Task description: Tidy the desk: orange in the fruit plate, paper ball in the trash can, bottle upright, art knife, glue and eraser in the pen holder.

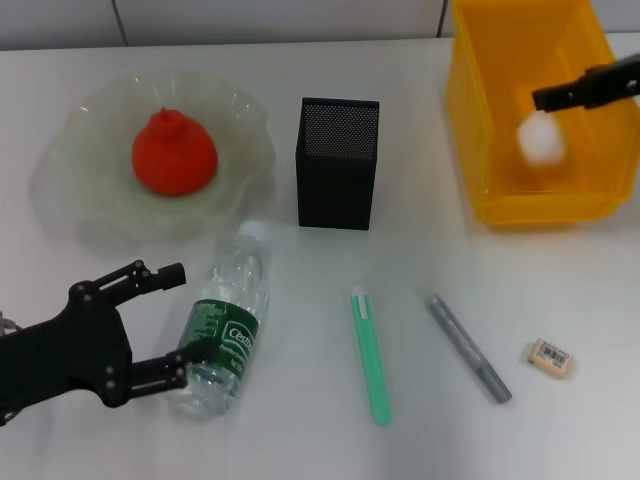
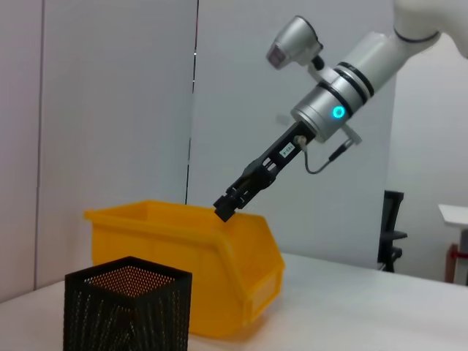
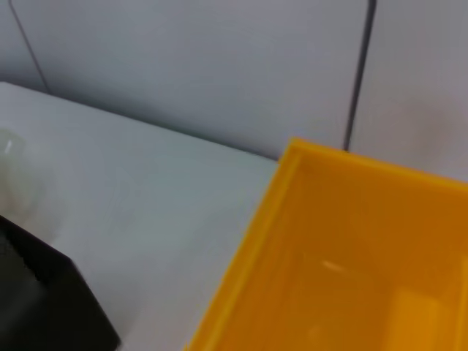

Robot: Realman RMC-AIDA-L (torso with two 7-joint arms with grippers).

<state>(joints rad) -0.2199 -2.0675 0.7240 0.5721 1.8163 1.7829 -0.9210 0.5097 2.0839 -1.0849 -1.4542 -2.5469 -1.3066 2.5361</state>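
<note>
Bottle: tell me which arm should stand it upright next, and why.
Left. The left gripper is open with its fingers at the left side of the lying bottle, near the plate. The right gripper is far off, above the trash can with the paper ball.

pen holder [image 1: 337, 163] top open, bottle [image 1: 224, 325] flanks seemingly free

red-orange orange [image 1: 174, 152], yellow trash can [image 1: 470, 110], black mesh pen holder [image 1: 335, 180], mint-green art knife [image 1: 371, 358].

Pale grey wall panels [image 2: 110, 95] with dark vertical seams stand behind the scene; a black office chair [image 2: 392, 230] sits far off.
</note>
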